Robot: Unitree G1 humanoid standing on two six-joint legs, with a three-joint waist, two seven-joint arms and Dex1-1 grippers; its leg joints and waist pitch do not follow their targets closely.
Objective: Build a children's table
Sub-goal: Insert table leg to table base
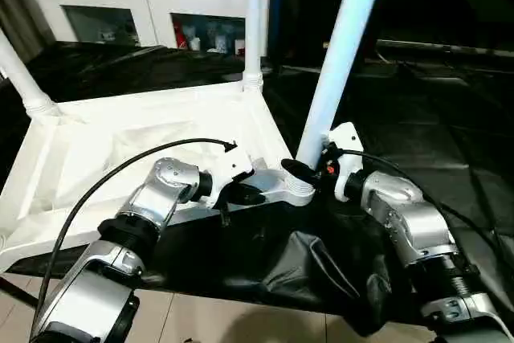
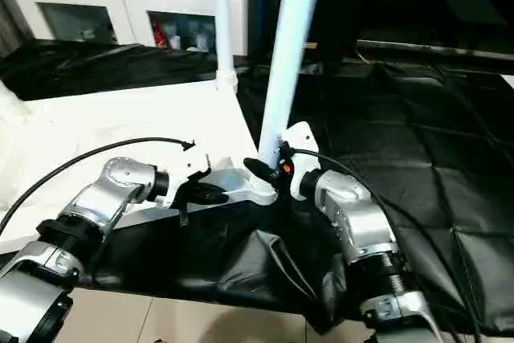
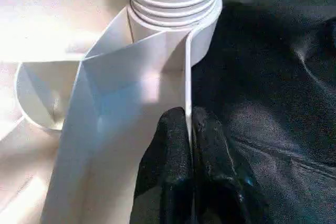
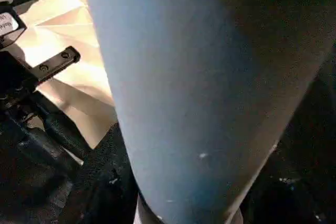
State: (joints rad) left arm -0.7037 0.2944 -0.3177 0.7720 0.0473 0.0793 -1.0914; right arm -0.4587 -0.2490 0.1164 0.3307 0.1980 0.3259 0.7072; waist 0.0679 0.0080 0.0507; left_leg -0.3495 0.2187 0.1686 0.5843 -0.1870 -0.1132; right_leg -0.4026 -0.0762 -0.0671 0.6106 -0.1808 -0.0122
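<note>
The children's table (image 1: 120, 150) lay upside down on the black-draped tabletop (image 1: 418, 118). The left tool (image 3: 190, 129) was pinched shut on its thin side wall, just beside the corner socket (image 1: 295, 186). The right tool (image 1: 309, 168) gripped the tilted leg (image 1: 337, 62) at that socket.

One tabletop (image 1: 120, 142), three legs (image 1: 341, 46).

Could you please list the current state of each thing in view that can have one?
Table top: upside down on the black cloth.
Near-corner leg: standing in its socket, leaning.
Far-corner leg: seated upright.
Left claw: shut on the table top's rim.
Right claw: around the near-corner leg's base.
</note>
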